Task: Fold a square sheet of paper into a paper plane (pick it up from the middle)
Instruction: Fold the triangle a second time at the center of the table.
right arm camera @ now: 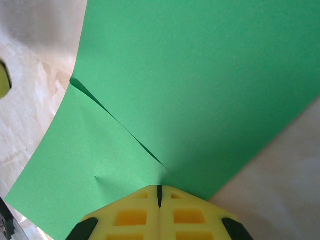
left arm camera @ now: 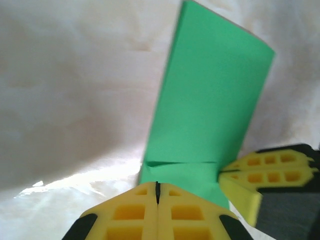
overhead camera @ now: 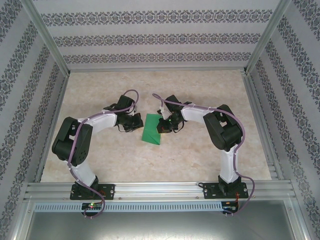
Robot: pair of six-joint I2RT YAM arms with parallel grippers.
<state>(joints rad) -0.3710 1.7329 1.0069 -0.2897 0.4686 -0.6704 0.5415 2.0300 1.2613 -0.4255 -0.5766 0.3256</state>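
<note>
Broadly, the pale marbled bench (overhead camera: 100, 160) spreads under both arms. The green paper (overhead camera: 151, 130) sits partly folded on it between the two sets of fingers, with one flap lifted off the surface. The right fingers (right arm camera: 132, 217) are pressed together, pinching the paper's edge where a crease runs into their tips. The left fingers (left arm camera: 127, 215) are also together, tips by the paper's left edge; whether they grip it I cannot tell.
</note>
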